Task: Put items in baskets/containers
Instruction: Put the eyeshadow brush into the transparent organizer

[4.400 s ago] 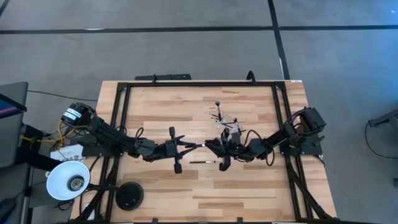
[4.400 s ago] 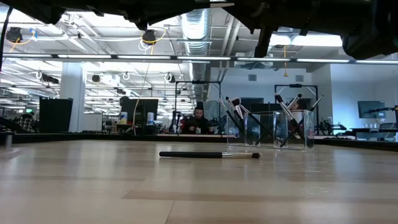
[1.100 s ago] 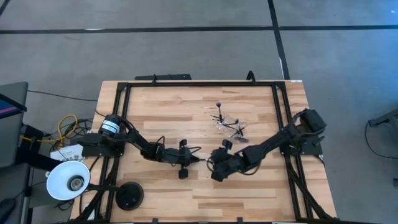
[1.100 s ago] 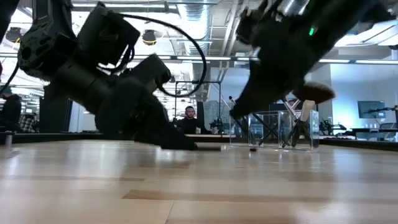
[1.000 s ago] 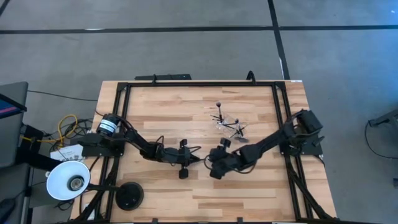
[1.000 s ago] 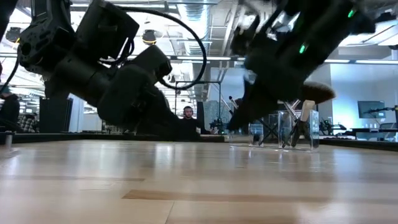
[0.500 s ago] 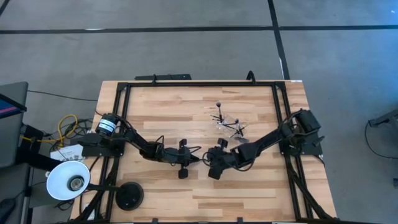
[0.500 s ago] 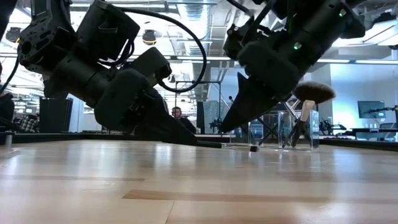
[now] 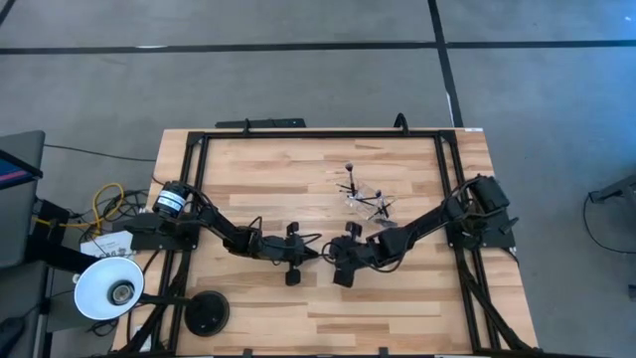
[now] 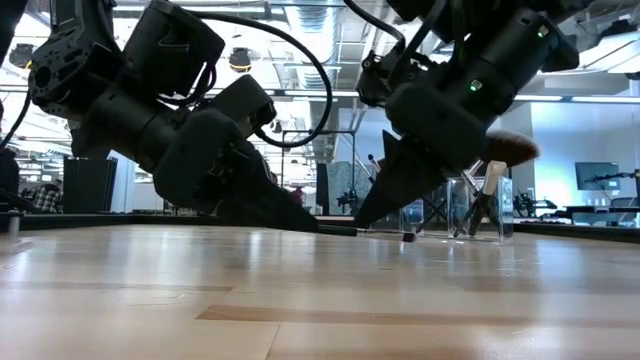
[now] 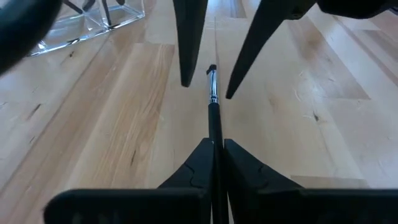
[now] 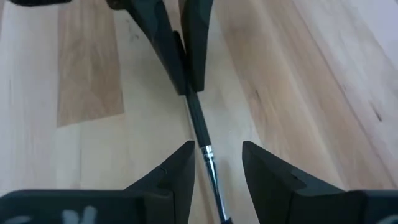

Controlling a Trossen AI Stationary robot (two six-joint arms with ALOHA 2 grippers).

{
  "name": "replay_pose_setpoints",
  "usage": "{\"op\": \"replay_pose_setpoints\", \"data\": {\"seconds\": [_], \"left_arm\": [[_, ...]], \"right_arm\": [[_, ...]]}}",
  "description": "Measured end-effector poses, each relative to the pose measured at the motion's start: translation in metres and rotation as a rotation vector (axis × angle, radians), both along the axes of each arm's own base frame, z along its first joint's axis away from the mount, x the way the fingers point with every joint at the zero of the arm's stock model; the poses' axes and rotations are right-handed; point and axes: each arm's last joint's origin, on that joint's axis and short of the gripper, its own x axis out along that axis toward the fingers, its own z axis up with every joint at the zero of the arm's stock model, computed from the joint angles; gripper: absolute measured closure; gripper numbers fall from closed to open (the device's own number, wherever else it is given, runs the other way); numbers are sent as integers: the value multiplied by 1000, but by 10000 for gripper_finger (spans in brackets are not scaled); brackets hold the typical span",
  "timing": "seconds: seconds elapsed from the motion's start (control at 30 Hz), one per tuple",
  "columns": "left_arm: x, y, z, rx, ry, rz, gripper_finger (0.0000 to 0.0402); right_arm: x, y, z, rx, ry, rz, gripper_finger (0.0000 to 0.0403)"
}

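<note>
No brand, label or writing can be read in any view. One slim makeup brush [image 11: 213,106] is held by the left gripper [image 11: 213,149], whose fingers [image 12: 168,43] are pressed closed on the dark handle. The brush is kept low over the wooden table [image 9: 258,169], near its middle, with its long axis running from the left gripper towards the right gripper [image 12: 214,158]; the silver ferrule [image 12: 207,152] and tip are pointed at the right arm. The right gripper's fingers are spread narrowly on either side of the ferrule end, and no contact with the brush can be seen. Two clear containers [image 10: 455,208] are set side by side towards the table's far right, each holding several brushes at a slant; their exact number cannot be counted. One large fluffy brush head [image 10: 508,148] is seen above the containers.
</note>
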Motion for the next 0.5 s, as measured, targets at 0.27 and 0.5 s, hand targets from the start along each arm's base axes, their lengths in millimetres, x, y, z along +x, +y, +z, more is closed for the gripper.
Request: {"op": "replay_pose_setpoints", "data": {"seconds": [0.27,0.5], "left_arm": [[1,-2,3,-12,-35,-4,381],[0,-5,4,9,-42,-21,381]], "right_arm": [[-1,1,-1,8,11,10,284],[-3,-1,-3,-15,44,1,292]]}}
